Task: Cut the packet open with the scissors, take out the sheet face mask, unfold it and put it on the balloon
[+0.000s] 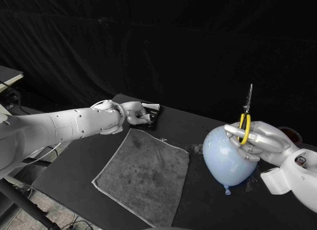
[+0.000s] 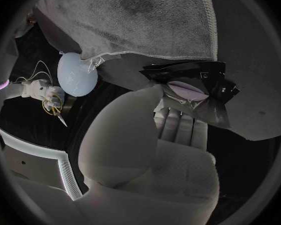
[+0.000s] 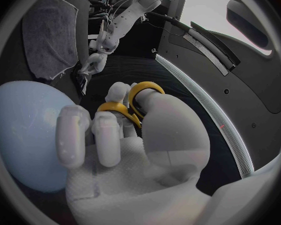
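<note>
The black packet [image 1: 151,118] is at the far end of the grey cloth [image 1: 144,172], where my left hand [image 1: 133,114] holds it by one edge. In the left wrist view my fingers [image 2: 176,124] close on the shiny packet [image 2: 200,87]. My right hand [image 1: 261,140] grips the yellow-handled scissors [image 1: 246,120], blades pointing straight up. It is beside the upper right of the pale blue balloon [image 1: 225,155], whose knot points down. The right wrist view shows the yellow handles [image 3: 131,104] around my fingers, next to the balloon [image 3: 25,135].
The grey cloth lies flat on the black table [image 1: 83,158], between the two hands. A bit of clear plastic [image 1: 251,185] sits at the balloon's base. A black curtain hangs behind the table.
</note>
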`<state>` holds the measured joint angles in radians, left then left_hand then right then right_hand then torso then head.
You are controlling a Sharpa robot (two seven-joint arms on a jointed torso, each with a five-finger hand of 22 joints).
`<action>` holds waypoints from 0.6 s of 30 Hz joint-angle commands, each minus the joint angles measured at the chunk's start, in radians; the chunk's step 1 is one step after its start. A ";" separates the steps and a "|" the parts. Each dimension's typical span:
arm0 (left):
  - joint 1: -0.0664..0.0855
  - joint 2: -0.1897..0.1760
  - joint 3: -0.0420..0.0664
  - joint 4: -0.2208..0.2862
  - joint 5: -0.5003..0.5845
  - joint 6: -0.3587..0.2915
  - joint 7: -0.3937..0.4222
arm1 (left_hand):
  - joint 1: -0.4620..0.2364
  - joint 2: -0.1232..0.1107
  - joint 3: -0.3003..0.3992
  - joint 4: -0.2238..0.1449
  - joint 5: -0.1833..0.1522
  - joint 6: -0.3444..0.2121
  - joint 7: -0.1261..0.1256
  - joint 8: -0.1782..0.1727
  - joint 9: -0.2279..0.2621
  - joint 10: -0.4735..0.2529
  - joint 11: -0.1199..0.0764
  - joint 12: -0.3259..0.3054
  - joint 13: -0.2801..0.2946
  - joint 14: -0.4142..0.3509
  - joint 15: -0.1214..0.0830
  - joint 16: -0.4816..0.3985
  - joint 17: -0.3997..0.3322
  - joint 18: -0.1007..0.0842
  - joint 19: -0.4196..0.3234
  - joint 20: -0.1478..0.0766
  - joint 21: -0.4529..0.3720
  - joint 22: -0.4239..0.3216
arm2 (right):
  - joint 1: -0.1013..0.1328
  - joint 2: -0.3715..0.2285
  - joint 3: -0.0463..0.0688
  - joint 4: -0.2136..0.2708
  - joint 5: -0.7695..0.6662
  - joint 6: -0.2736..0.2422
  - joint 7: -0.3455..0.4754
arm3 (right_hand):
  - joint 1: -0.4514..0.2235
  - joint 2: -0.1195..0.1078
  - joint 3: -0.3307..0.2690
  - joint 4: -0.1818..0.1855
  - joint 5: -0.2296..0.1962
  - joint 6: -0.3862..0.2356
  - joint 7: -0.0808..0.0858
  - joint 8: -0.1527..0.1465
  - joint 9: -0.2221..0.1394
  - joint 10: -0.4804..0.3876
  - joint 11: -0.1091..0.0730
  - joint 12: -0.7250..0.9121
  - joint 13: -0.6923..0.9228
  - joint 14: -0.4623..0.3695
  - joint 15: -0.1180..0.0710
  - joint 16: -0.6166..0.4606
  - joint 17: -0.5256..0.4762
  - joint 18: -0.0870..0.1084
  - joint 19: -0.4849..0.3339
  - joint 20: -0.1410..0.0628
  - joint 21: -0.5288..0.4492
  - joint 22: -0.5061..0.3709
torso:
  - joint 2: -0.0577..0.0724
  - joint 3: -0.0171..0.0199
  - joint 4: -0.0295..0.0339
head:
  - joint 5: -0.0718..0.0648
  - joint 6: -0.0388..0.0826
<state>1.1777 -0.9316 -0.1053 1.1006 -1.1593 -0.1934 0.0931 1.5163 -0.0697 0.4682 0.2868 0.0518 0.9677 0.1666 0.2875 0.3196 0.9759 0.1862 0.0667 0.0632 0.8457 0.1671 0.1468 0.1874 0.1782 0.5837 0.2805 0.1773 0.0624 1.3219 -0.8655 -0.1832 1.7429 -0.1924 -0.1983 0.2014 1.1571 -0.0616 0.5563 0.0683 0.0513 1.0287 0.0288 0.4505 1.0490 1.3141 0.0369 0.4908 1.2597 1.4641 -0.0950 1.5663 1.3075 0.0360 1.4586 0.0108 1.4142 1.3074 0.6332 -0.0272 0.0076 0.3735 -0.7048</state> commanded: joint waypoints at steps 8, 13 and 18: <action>-0.014 0.005 -0.008 -0.012 0.199 0.156 -0.033 | -0.032 0.026 0.026 0.000 -0.003 -0.023 0.018 -0.018 -0.012 -0.028 0.002 -0.006 -0.001 -0.014 0.010 -0.021 -0.008 0.000 -0.050 0.006 -0.024 -0.006 | 0.000 0.001 0.001 -0.006 -0.014 0.006 0.011 | 0.018 0.015 0.017 -0.009 -0.001 0.001 -0.009 -0.004 0.001 0.257 -0.086 1.080 0.311 0.107 -0.007 0.004 0.263 0.001 0.031 0.001 -0.006 0.206 | 0.000 0.0001 0.0002 | -0.002 0.001; -0.014 0.005 -0.007 -0.015 0.240 0.167 -0.033 | -0.031 0.033 0.047 0.003 -0.003 -0.030 0.027 -0.022 -0.015 -0.035 0.003 -0.006 -0.001 -0.017 0.011 -0.026 -0.010 0.000 -0.058 0.007 -0.028 -0.006 | 0.000 0.001 0.001 -0.007 -0.014 0.006 0.010 | 0.018 0.016 0.018 -0.009 -0.001 0.001 -0.009 -0.005 0.001 0.257 -0.086 1.080 0.311 0.107 -0.007 0.004 0.263 0.001 0.030 0.001 -0.008 0.206 | 0.000 -0.0002 0.0006 | -0.003 0.000; -0.014 0.005 -0.007 -0.017 0.303 0.175 -0.028 | -0.092 0.056 0.088 0.006 -0.003 -0.048 0.041 -0.036 -0.026 -0.053 0.009 -0.005 -0.001 -0.024 0.016 -0.039 -0.015 -0.003 -0.072 0.009 -0.035 -0.006 | 0.000 0.001 0.001 -0.009 -0.014 0.006 0.009 | 0.017 0.017 0.019 -0.009 -0.001 0.002 -0.009 -0.006 0.002 0.257 -0.086 1.080 0.311 0.107 -0.007 0.004 0.263 0.002 0.029 0.001 -0.009 0.205 | 0.000 -0.0004 0.0003 | -0.002 0.001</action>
<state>1.1826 -0.9334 -0.0999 1.0794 -0.9384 -0.1327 0.0949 1.4350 -0.0150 0.5516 0.2925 0.0515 0.9247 0.2089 0.2538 0.2940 0.9274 0.1947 0.0667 0.0631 0.8273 0.1844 0.1106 0.1724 0.1871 0.5144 0.2893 0.1450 0.0547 1.3218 -0.8649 -0.1832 1.7340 -0.1968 -0.1996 0.2008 1.1571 -0.0616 0.5614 0.0692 0.0513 1.0329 0.0262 0.4503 1.0497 1.3141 0.0369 0.4909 1.2597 1.4644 -0.0945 1.5673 1.3081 0.0359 1.4583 0.0111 1.4094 1.3080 0.6332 -0.0271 0.0079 0.3709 -0.7041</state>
